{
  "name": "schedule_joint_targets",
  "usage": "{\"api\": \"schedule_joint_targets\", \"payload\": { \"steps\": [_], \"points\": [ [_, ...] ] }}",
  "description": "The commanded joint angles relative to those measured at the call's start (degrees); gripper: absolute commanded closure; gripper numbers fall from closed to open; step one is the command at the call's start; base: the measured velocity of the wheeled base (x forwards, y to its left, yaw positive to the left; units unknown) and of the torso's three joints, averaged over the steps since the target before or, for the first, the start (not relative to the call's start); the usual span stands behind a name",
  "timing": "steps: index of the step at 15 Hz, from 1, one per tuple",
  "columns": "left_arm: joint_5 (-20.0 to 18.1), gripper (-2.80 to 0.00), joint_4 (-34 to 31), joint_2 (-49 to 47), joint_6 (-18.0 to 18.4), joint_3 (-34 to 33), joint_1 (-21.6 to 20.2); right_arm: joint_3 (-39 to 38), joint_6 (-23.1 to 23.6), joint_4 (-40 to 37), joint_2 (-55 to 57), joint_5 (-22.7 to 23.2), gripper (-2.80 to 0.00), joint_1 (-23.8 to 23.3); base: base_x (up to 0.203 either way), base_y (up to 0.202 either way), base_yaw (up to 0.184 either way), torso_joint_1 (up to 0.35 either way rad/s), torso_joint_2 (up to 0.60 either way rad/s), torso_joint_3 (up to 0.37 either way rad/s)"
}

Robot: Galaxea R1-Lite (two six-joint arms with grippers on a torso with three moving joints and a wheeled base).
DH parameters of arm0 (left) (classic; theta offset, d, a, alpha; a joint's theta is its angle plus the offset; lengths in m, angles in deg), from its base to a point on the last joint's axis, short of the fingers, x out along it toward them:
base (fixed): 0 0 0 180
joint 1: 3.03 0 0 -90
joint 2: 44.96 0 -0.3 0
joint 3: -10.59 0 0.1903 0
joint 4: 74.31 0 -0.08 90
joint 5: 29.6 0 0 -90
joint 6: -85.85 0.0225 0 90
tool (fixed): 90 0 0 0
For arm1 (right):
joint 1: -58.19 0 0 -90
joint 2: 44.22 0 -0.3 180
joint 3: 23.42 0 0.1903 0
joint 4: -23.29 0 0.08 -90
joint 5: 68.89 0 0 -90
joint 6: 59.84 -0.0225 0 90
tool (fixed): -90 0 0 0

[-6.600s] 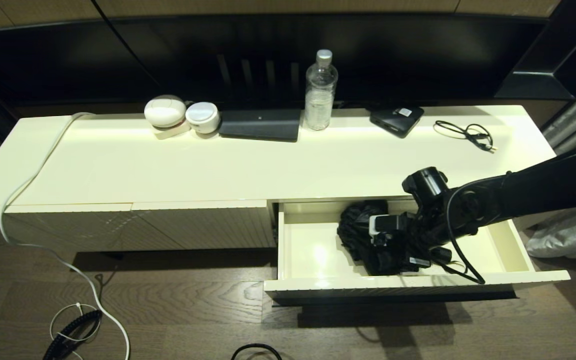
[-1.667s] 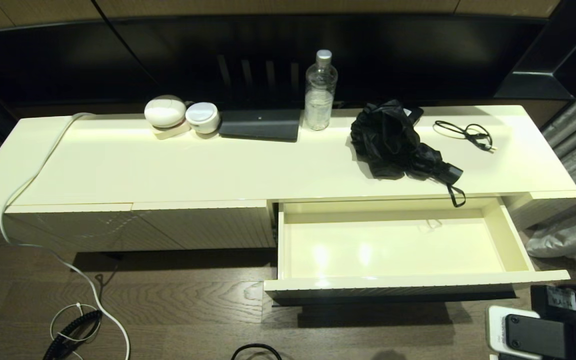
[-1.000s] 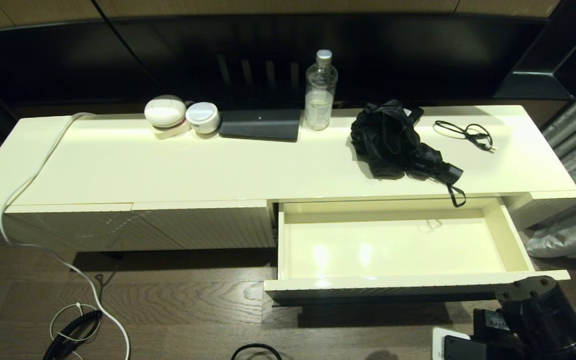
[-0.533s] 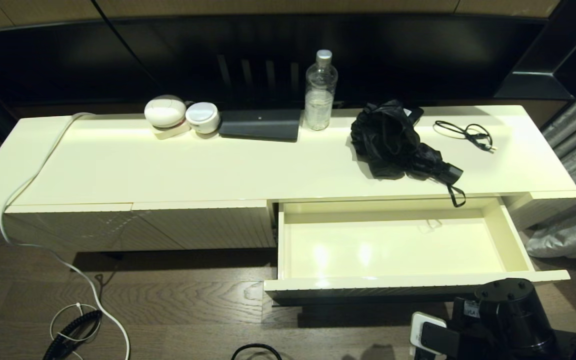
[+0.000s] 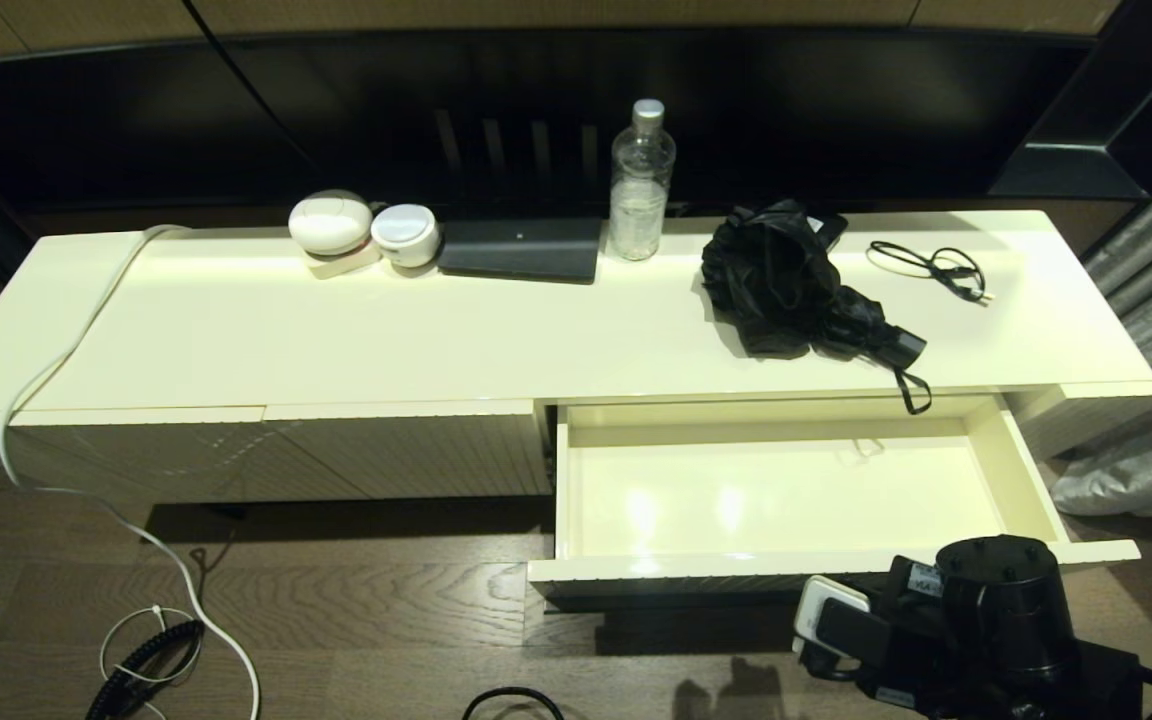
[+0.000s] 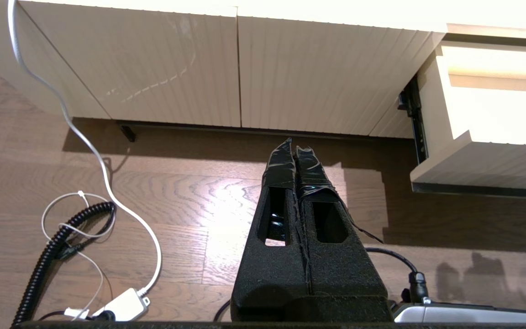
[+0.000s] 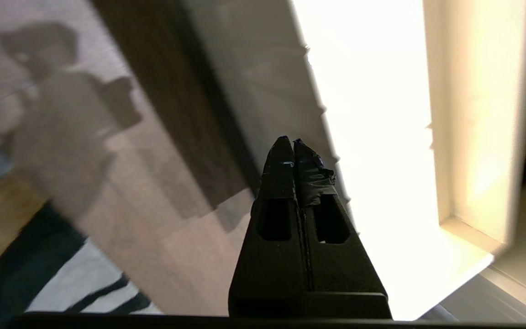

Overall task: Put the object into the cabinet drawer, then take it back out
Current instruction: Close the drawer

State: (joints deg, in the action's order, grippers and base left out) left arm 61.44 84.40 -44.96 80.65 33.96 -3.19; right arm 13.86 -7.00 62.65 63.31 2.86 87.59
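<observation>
Head view shows the umbrella (image 5: 796,290) lying on the worktop (image 5: 336,330), out of the empty open drawer (image 5: 1021,480). Your right gripper (image 7: 292,141) is low by the drawer front, jaws closed on nothing. Push straight and slowly.

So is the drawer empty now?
Empty: the open drawer shows only bare cream floor, and the umbrella lies on the cabinet top.
</observation>
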Motion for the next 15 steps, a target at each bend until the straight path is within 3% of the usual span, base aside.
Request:
{"api": "schedule_joint_targets", "payload": {
  "steps": [1,8,15],
  "points": [
    [0.02,0.0,0.02,0.09,-0.07,0.0,-0.02,0.56,0.33,3.56,3.55,-0.28,0.0,-0.23,0.0,0.0,0.0,0.0,0.0,0.0],
    [0.02,0.0,0.02,0.09,-0.07,0.0,-0.02,5.27,1.64,15.23,10.63,-2.56,0.0,-0.63,0.0,0.0,0.0,0.0,0.0,0.0],
    [0.02,0.0,0.02,0.09,-0.07,0.0,-0.02,15.86,1.65,15.89,12.74,-4.71,0.0,-1.38,0.0,0.0,0.0,0.0,0.0,0.0]
  ]
}}
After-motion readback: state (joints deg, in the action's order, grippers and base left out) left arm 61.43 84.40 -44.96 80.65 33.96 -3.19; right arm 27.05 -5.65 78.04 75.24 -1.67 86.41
